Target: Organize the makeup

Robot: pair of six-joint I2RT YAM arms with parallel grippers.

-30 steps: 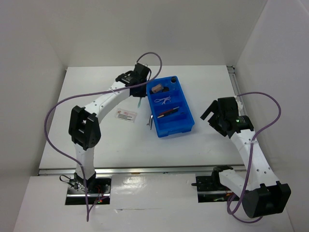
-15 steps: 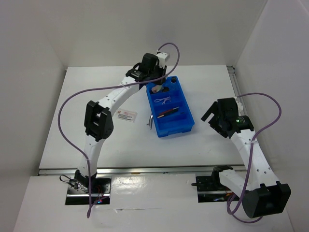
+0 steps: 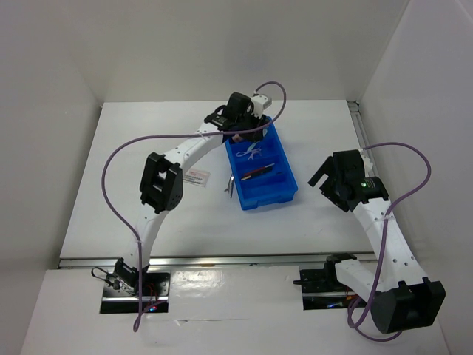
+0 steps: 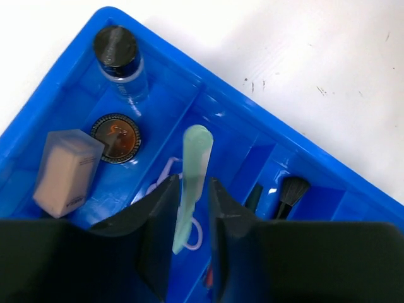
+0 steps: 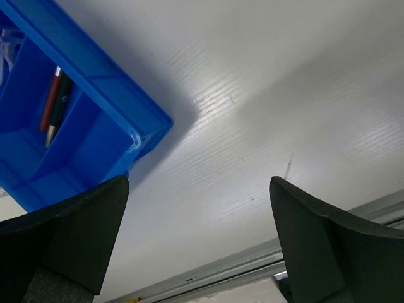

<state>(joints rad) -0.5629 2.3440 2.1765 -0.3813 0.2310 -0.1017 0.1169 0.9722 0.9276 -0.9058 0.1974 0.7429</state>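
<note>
**Booth:** Start us off on the far left. What's out there?

**Me:** A white packet [image 3: 194,177] with red print, lying flat on the surface [image 3: 148,148], apart from the blue tray [image 3: 288,194].

**Booth:** And your left gripper?

**Me:** My left gripper [image 4: 189,208] hangs over the tray's far end, nearly closed and letting go of a pale green stick [image 4: 191,183]. The stick pokes up past my fingertips [image 4: 161,208].

**Booth:** What's under it?

**Me:** In the end compartment there's a tan bottle [image 4: 66,172] on its side. A round dark compact [image 4: 115,137] sits just beside it, and a clear vial [image 4: 123,63] with a black cap is tucked in the corner. One compartment over, a lilac loop [image 4: 194,232] peeks out beneath the stick. Right of that I can see a brush [image 4: 289,192].

**Booth:** Pencils?

**Me:** The pencils [image 5: 53,104] lie side by side in one tray compartment, one red and one dark.

**Booth:** And the right side?

**Me:** My right gripper [image 5: 199,240] is spread wide with nothing in it. It's above bare surface, off the tray's right corner.
</note>
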